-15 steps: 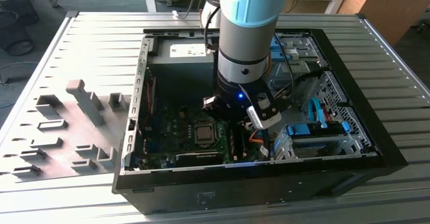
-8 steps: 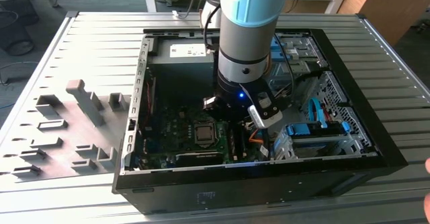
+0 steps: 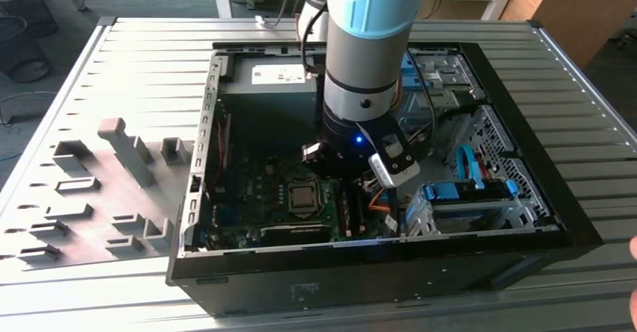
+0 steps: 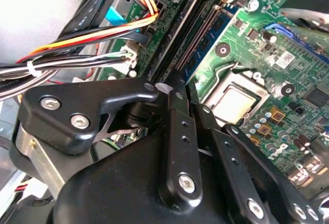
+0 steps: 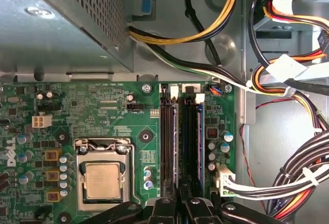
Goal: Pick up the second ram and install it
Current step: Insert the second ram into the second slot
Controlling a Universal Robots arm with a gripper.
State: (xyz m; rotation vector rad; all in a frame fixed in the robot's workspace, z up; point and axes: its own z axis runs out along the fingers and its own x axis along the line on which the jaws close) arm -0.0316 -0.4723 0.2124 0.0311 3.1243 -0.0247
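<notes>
Inside the open black PC case (image 3: 378, 268), my gripper (image 3: 344, 177) hangs low over the green motherboard (image 5: 103, 111), just to the exterior view's right of the silver processor (image 3: 301, 195). In the first wrist view the second ram (image 5: 188, 142) shows edge-on as a slim dark strip standing along the memory slots. One end of it runs in between the fingers of my gripper (image 5: 181, 199), which are drawn together on it. An empty black slot (image 5: 167, 142) lies beside it, toward the processor (image 5: 103, 180). The second wrist view shows my gripper (image 4: 180, 88) tight over the same dark slot line (image 4: 169, 54).
Bundled power cables (image 5: 288, 178) crowd the side of the slots away from the processor. A perforated metal cage (image 5: 61, 23) stands beyond the board. Grey holder blocks (image 3: 119, 153) sit on the ribbed table at the exterior view's left. A person's hand (image 3: 633, 250) shows at the right edge.
</notes>
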